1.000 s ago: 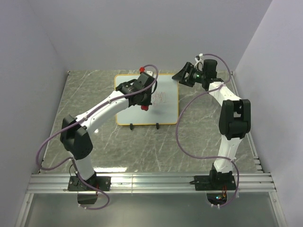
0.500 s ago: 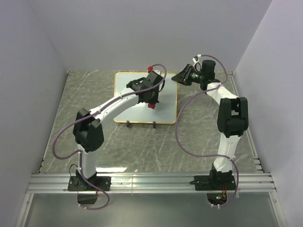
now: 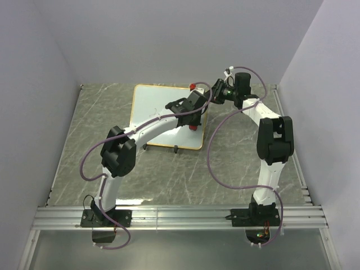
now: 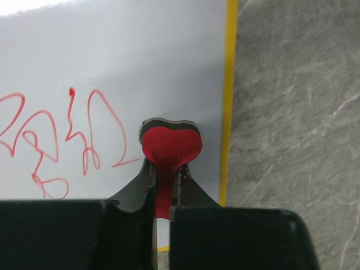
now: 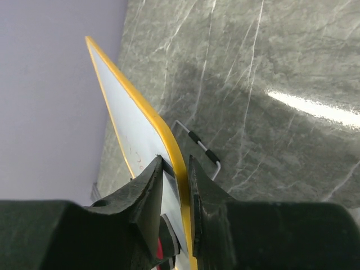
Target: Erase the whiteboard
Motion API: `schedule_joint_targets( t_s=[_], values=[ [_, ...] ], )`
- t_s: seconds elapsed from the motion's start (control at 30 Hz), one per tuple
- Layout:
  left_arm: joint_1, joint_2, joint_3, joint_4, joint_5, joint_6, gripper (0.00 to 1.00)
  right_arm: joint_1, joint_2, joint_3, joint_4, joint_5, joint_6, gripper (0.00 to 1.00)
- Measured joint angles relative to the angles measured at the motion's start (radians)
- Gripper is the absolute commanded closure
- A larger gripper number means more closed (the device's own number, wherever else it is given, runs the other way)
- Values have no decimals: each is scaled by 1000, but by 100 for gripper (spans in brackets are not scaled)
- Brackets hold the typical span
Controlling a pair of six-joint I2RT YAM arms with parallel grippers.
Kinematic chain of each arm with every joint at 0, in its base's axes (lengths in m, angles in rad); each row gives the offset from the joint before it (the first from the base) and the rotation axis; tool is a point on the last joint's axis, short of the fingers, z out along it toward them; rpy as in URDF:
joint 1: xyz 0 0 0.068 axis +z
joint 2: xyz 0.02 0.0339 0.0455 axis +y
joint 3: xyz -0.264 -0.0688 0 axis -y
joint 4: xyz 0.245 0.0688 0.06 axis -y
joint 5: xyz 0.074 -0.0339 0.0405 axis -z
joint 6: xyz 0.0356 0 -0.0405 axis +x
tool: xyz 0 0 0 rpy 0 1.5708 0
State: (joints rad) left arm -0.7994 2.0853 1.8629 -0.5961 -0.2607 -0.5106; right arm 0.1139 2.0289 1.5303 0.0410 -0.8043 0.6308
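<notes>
The whiteboard (image 3: 157,112) lies skewed on the marble table, white with a yellow rim (image 4: 229,84). Red scribbles (image 4: 56,140) show on it in the left wrist view. My left gripper (image 3: 193,112) is over the board's right side, shut on the red eraser (image 4: 170,147), whose end presses on the board just inside the rim. My right gripper (image 3: 214,93) is at the board's far right corner. In the right wrist view its gripper (image 5: 175,163) has a finger on each side of the board's (image 5: 129,124) yellow edge, closed on it.
Two black clips (image 3: 176,149) stick out from the board's near edge, and a wire stand (image 5: 202,149) shows behind it. Purple cables (image 3: 216,169) loop over the table (image 3: 169,174). Grey walls enclose three sides; an aluminium rail (image 3: 180,216) runs along the near edge.
My left arm has swept the eraser rightward across the board to its right rim. My right gripper has come in to the board's corner and closed on it. The board has turned slightly.
</notes>
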Motion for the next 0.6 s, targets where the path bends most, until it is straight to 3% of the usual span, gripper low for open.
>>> schedule_joint_targets(
  t_s=[0.23,0.43,0.6],
  values=[
    [-7,14,2,31,-26,-8,100,17,-20,-5,-24,31,-62,100],
    [29,-105,-223,146,-23,-17,100,28,-36,-21,-55,30,-89,100],
    [89,-155,-289,162,-26,-26,100,35,-47,-32,-64,35,-99,100]
  ],
)
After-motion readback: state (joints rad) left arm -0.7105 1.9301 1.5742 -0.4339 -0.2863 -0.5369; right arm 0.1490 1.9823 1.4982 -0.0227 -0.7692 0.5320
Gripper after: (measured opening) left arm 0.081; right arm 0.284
